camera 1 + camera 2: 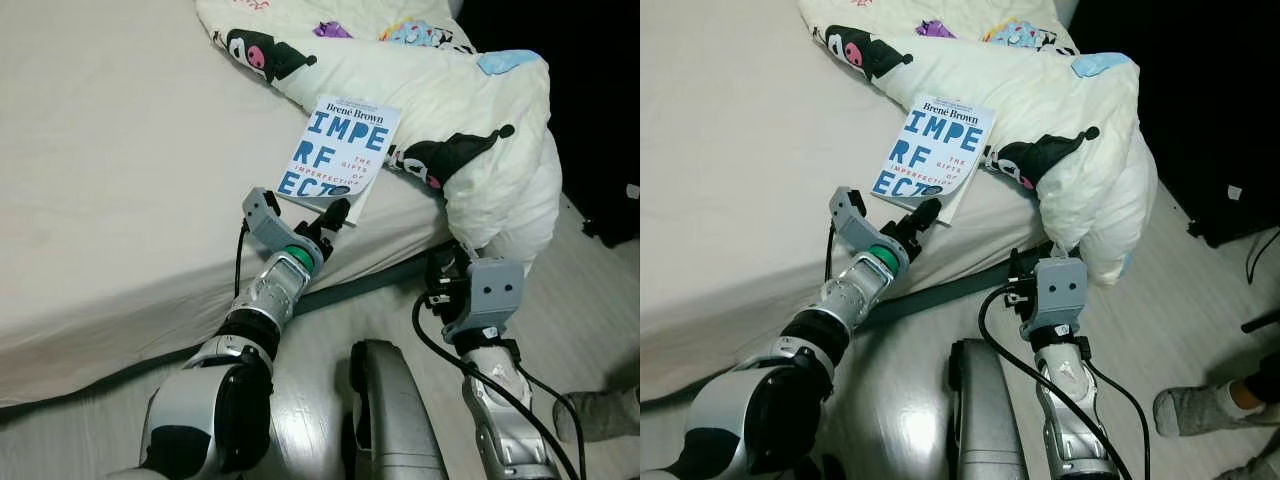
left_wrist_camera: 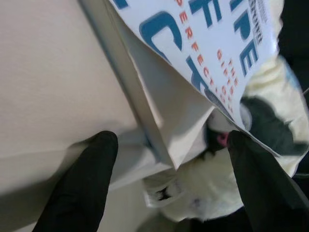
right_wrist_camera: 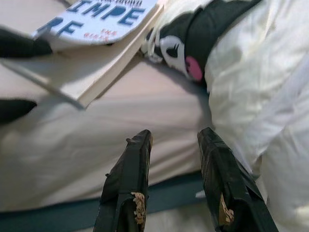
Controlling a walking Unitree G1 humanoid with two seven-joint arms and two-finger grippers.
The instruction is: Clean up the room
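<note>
A white paperback with big blue letters [image 1: 342, 150] lies on the beige bed sheet [image 1: 120, 150] close to the mattress edge, one side against a cream duvet printed with black cartoon figures [image 1: 460, 90]. My left gripper [image 1: 325, 222] is at the book's near corner and stands open. In the left wrist view its fingertips [image 2: 96, 159] straddle that corner of the book [image 2: 203, 43], whose front cover is lifted off the pages. My right gripper [image 3: 176, 137] is open and empty. It hovers low by the bed's side, beside the hanging duvet [image 3: 260, 72].
The duvet spills over the bed's corner toward the pale wood floor [image 1: 580, 300]. A person's foot in a grey sock [image 1: 1200, 405] rests on the floor at the right. Dark furniture [image 1: 1210, 100] and cables stand behind it. A dark bed frame rail [image 1: 940, 290] runs under the mattress.
</note>
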